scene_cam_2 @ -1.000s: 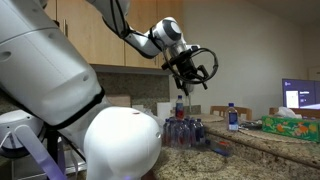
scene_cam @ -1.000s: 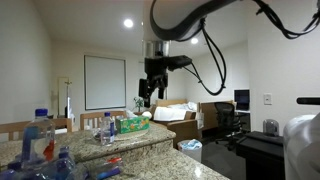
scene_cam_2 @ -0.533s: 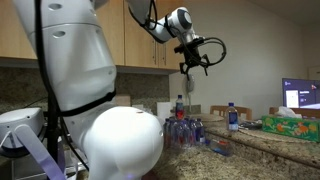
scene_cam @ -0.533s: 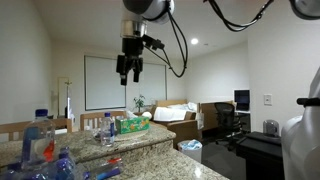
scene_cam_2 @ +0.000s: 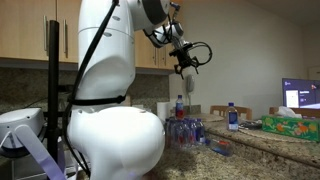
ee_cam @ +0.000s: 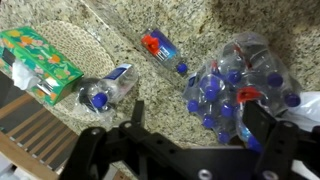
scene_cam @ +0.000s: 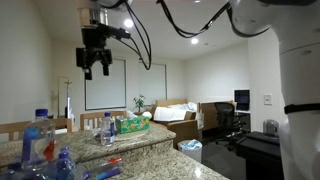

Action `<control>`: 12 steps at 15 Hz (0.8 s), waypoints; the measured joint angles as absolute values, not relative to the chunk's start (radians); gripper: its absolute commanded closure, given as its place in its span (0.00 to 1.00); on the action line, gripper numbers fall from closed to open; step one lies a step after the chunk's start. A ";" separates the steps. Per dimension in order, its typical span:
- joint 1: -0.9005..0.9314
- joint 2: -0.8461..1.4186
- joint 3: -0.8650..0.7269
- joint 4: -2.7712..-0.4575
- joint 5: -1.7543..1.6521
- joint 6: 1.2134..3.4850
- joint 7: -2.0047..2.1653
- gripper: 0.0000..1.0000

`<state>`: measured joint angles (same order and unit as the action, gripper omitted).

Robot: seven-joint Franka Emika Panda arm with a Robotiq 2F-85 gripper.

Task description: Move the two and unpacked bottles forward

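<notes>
Two loose water bottles are on the granite counter. The wrist view shows one with a blue cap [ee_cam: 108,88] and one with a red label [ee_cam: 160,50]. They also show in both exterior views: the blue-capped one [scene_cam: 107,128] [scene_cam_2: 232,115] and the red-labeled one [scene_cam_2: 180,105]. A shrink-wrapped pack of blue-capped bottles [ee_cam: 235,88] [scene_cam_2: 186,131] sits beside them. My gripper [ee_cam: 198,125] [scene_cam: 97,62] [scene_cam_2: 186,68] hangs high above the counter, open and empty, over the pack's edge.
A green tissue box [ee_cam: 38,62] [scene_cam: 131,124] [scene_cam_2: 290,122] lies on the counter near the blue-capped bottle. Another blue-capped bottle [scene_cam: 40,135] stands at the counter's near end. Wall cabinets [scene_cam_2: 140,40] are behind the arm.
The gripper has risen well above the counter and swung sideways, toward the bottles. The bottles and pack have not moved.
</notes>
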<state>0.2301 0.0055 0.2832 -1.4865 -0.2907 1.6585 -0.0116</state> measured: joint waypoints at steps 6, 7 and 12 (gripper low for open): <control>0.262 0.208 0.275 -1.445 -0.282 1.645 0.032 0.00; 0.272 0.228 0.275 -1.445 -0.276 1.646 0.032 0.00; 0.285 0.242 0.263 -1.437 -0.277 1.646 0.032 0.00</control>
